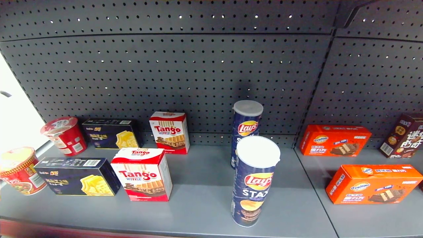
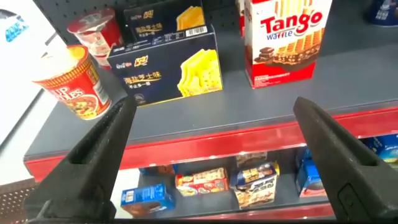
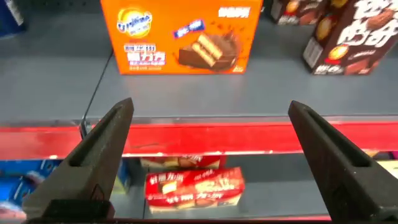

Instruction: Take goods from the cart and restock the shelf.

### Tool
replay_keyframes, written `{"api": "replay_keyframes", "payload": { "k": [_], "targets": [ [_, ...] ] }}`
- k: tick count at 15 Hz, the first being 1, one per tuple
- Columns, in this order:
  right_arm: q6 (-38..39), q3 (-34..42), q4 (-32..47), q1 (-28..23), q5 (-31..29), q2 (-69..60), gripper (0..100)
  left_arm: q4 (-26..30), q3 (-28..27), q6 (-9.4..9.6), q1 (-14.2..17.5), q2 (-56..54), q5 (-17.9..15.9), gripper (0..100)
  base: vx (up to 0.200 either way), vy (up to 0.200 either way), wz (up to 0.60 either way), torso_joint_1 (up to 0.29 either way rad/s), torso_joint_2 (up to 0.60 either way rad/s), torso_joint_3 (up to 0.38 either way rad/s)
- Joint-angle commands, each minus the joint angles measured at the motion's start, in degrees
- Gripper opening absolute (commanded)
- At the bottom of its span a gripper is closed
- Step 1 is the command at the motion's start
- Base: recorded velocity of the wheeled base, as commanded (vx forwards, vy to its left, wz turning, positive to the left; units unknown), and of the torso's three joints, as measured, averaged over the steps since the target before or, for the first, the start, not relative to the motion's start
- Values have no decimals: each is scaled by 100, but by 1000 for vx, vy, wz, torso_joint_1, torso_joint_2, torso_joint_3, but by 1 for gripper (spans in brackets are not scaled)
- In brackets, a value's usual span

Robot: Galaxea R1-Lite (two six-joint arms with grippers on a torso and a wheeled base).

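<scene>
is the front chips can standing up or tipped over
Upright. The front chips can stands on its base on the shelf, white lid on top, directly in front of the second can.

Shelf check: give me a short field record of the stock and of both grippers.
shelf: grey, red front edge
left section: two cup noodles, two dark blue boxes, two wafer boxes, paired front and back
middle: two chip cans upright, lids on
right section: two orange boxes, two brown boxes
left gripper: fingers open, empty, before the left section
right gripper: fingers open, empty, before the right section
</scene>
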Motion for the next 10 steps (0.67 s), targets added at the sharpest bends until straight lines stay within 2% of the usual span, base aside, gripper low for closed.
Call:
{"api": "replay_keyframes", "payload": {
  "k": [1, 5, 7, 9, 10],
  "targets": [
    [-26, 4, -4, -8, 2, -106, 100, 6, 9, -5, 4, -17, -2, 100, 0, 0, 0, 0, 0, 0],
    [1, -5, 32, -8, 240, -106, 100, 6, -79, -22, -22, -25, -10, 100, 0, 0, 0, 0, 0, 0],
    [-34, -5, 32, -8, 609, -106, 100, -2, -167, -14, -31, 1, -37, 100, 0, 0, 0, 0, 0, 0],
    [-386, -251, 76, 45, 767, 26, 100, 6, -791, -5, -110, 388, -116, 100, 0, 0, 0, 0, 0, 0],
    [-632, -972, 243, 115, 1206, 844, 100, -2, -1731, 13, -224, 1372, -256, 100, 0, 0, 0, 0, 0, 0]
  ]
}}
